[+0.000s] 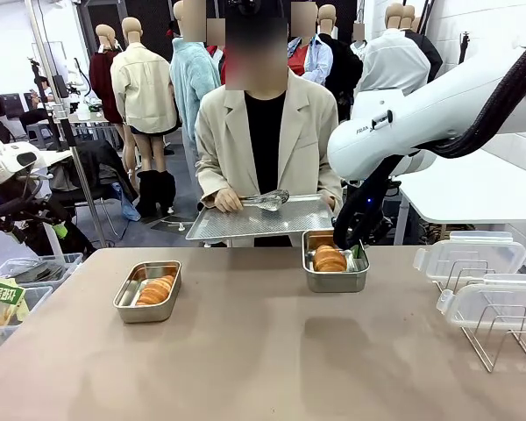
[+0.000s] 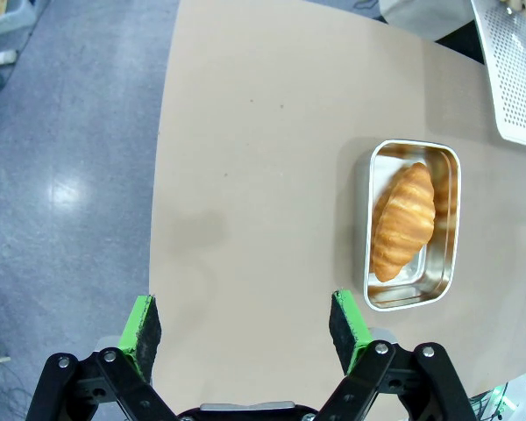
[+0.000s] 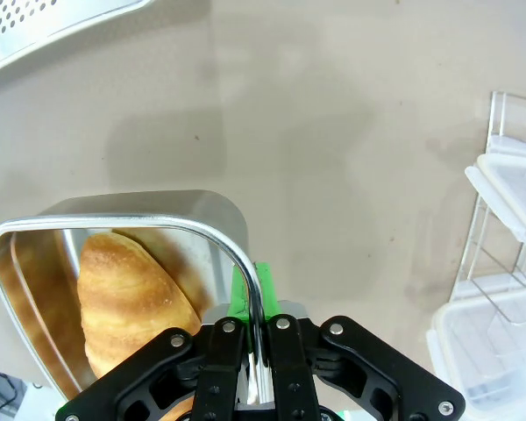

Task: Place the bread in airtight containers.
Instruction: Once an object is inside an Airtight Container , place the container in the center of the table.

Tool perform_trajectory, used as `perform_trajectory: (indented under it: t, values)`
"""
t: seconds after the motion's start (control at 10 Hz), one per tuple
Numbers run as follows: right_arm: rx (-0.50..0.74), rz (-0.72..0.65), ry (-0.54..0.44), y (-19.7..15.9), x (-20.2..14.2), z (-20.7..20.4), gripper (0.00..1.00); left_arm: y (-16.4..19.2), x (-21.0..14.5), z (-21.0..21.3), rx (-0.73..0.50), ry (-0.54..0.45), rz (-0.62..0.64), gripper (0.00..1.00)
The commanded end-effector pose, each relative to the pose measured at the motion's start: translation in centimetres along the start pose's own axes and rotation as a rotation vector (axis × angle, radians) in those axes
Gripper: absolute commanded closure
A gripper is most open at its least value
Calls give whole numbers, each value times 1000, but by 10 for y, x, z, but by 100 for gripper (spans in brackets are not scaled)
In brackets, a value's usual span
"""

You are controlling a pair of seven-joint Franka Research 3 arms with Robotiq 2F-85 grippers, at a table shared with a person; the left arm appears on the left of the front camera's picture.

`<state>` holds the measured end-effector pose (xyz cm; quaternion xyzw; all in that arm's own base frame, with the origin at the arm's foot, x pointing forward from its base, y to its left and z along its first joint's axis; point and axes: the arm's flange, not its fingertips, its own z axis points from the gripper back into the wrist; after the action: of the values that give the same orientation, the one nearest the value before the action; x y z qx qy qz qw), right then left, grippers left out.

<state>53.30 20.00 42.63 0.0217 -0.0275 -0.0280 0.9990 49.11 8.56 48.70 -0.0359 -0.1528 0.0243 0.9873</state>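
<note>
Though loaded with golden ridged rolls [image 1: 330, 258], lack clear plastic lids [image 1: 470, 254]; right gripper [image 1: 354, 250] clamped on shiny steel tin [image 1: 335, 280], left gripper [image 2: 245, 326] apart.

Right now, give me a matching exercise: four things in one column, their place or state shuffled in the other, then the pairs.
1 left gripper
2 right gripper
3 tongs
4 lids

A on the wire rack
B open above the table
C on the tray
D shut on the right tin's wall

Pairs: 1-B, 2-D, 3-C, 4-A
</note>
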Motion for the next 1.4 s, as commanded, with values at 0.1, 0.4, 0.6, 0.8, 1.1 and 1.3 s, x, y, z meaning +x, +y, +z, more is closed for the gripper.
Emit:
perform_trajectory:
  t: [0.1,0.4,0.6,0.8,1.1,1.3]
  values:
    - [4,1,-14,0,-2,1,100,0,-1,1,11,-9,1,0]
    - [4,1,-14,0,-2,1,100,0,-1,1,11,-9,1,0]
    - [4,1,-14,0,-2,1,100,0,-1,1,11,-9,1,0]
    - [4,1,-14,0,-2,1,100,0,-1,1,11,-9,1,0]
    - [-22,28,-25,5,3,-11,100,0,-1,1,11,-9,1,0]
    - [6,52,-29,2,10,-29,100,0,-1,1,11,-9,1,0]
